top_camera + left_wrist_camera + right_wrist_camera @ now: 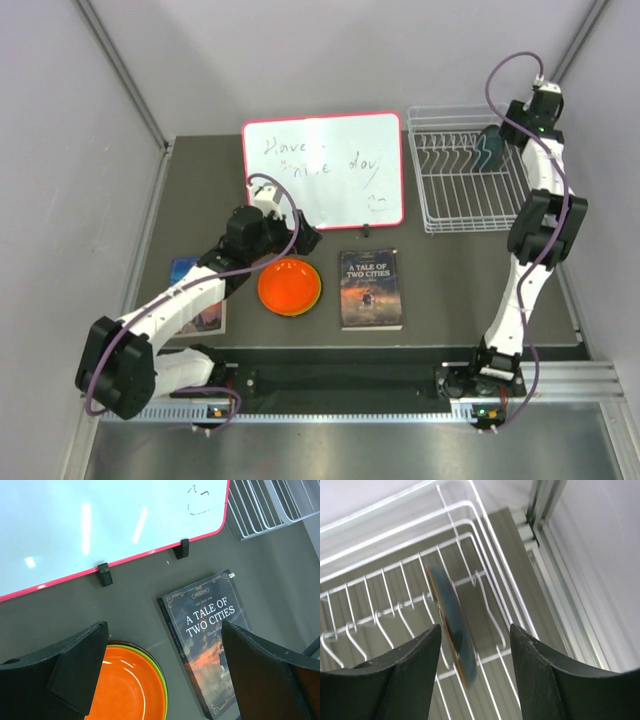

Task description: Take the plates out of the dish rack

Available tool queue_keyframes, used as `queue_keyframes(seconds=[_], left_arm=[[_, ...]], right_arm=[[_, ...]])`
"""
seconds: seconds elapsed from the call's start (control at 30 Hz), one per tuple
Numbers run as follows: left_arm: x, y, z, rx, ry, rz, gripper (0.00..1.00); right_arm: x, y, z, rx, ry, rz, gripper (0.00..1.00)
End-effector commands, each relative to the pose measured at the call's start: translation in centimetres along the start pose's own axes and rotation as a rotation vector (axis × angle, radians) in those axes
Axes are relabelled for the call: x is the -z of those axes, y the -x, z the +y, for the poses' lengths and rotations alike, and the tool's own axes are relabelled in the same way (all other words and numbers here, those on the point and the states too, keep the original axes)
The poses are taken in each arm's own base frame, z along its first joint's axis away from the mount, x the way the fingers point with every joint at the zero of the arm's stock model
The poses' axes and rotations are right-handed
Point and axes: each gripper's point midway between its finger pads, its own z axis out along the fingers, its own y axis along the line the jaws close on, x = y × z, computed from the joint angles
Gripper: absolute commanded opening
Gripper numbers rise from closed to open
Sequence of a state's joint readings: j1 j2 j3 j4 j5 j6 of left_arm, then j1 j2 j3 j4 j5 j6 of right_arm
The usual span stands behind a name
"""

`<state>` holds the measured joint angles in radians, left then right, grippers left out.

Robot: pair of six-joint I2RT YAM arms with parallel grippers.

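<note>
The white wire dish rack (pixel 455 190) stands at the back right. One teal plate with an orange-brown rim (pixel 490 148) stands upright in its slots. In the right wrist view the teal plate (pixel 451 622) is edge-on, in line with the gap between the fingers and nearer the left one. My right gripper (pixel 475 627) is open above it, not touching. The orange plate (pixel 289 286) lies on the table on top of a lime green plate (pixel 163 680), with a dark rim beneath. My left gripper (pixel 164 625) is open and empty above that stack.
A red-framed whiteboard (pixel 322 170) stands at the back centre. A book, "A Tale of Two Cities" (pixel 370 289), lies right of the plate stack. Another book (pixel 195 300) lies under the left arm. The enclosure wall runs close to the rack's right side.
</note>
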<state>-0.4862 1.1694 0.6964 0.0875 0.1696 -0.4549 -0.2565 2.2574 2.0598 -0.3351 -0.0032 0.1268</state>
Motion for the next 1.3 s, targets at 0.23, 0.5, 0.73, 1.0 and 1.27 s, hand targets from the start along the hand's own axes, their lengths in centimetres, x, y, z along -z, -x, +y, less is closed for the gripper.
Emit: queue_keyframes(seconds=[0.23, 0.5, 0.73, 1.0, 1.27], left_arm=[[-1.1, 2.3, -2.0, -0.010, -0.094, -0.067, 0.99], [-1.5, 1.5, -1.3, 0.000, -0.077, -0.056, 0.99], [-1.6, 1.2, -1.0, 0.005, -0.068, -0.052, 0.99], [-1.5, 0.5, -0.5, 0.015, -0.055, -0.049, 0.99], [-1.7, 0.7, 0.1, 0.014, -0.023, -0.064, 0.99]], right_arm=[[-2.0, 0.2, -0.2, 0.035, 0.022, -0.006, 0.55], [-2.7, -0.5, -0.4, 0.063, 0.025, 0.010, 0.37], [-3.0, -1.2, -0.2, 0.076, 0.037, 0.033, 0.20], [-2.7, -0.8, 0.4, 0.118, 0.022, 0.015, 0.00], [3.2, 5.6, 1.0, 0.205, -0.149, -0.221, 0.00]])
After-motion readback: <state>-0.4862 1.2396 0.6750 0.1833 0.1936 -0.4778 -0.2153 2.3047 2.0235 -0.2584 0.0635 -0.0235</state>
